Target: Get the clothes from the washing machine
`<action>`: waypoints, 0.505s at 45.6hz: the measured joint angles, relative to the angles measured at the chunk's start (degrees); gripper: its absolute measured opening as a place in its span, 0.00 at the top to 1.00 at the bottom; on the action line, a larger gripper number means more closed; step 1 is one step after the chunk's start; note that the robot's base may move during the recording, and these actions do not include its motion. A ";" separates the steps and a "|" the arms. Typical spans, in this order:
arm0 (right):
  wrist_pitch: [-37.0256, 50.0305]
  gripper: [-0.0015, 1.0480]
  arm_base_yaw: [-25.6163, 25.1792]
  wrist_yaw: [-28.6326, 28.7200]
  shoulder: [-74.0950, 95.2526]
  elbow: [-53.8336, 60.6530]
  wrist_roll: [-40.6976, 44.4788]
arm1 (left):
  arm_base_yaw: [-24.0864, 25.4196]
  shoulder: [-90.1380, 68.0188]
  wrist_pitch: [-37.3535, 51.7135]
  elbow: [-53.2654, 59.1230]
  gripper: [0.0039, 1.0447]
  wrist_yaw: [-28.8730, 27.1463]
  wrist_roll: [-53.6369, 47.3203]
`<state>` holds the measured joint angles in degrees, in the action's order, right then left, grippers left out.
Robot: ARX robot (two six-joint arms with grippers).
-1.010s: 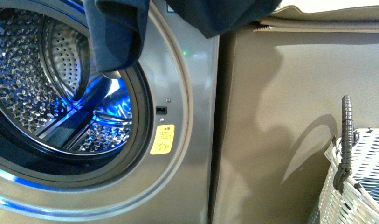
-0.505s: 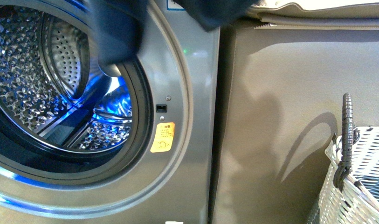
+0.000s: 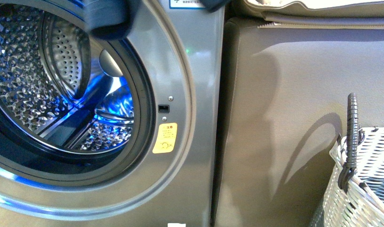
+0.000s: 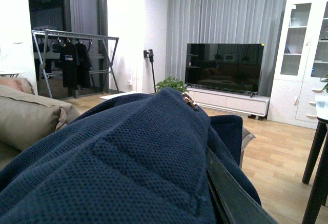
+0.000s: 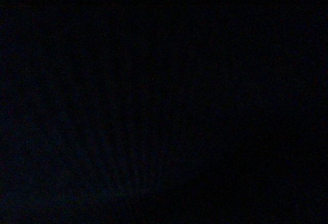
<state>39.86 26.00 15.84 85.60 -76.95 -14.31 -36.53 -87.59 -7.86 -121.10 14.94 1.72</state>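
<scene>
Currently, a navy-blue knit garment is being held up at the top of the grey washing machine, with its lower folds hanging over the upper rim of the open round port. The steel drum is being lit blue, and no cloth is being shown inside it. The left gripper is being covered by the draped fabric, so pinching or spreading cannot be told. The right wrist view is dark. A snag is being risked: trailing cloth could be caught on the port rim, or dropped short of the woven basket.
</scene>
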 joint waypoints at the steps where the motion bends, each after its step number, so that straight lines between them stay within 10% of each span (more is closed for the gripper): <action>1: 0.17 0.33 -0.02 -0.11 -0.02 0.09 0.02 | 0.00 0.00 0.00 0.00 0.94 0.00 0.00; 23: 7.54 0.91 -6.99 -2.36 -11.58 14.12 -3.04 | -0.02 0.00 0.00 -0.11 0.32 0.15 0.02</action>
<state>47.40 19.00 13.47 74.02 -62.83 -17.34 -36.56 -87.59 -7.86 -121.21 15.09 1.74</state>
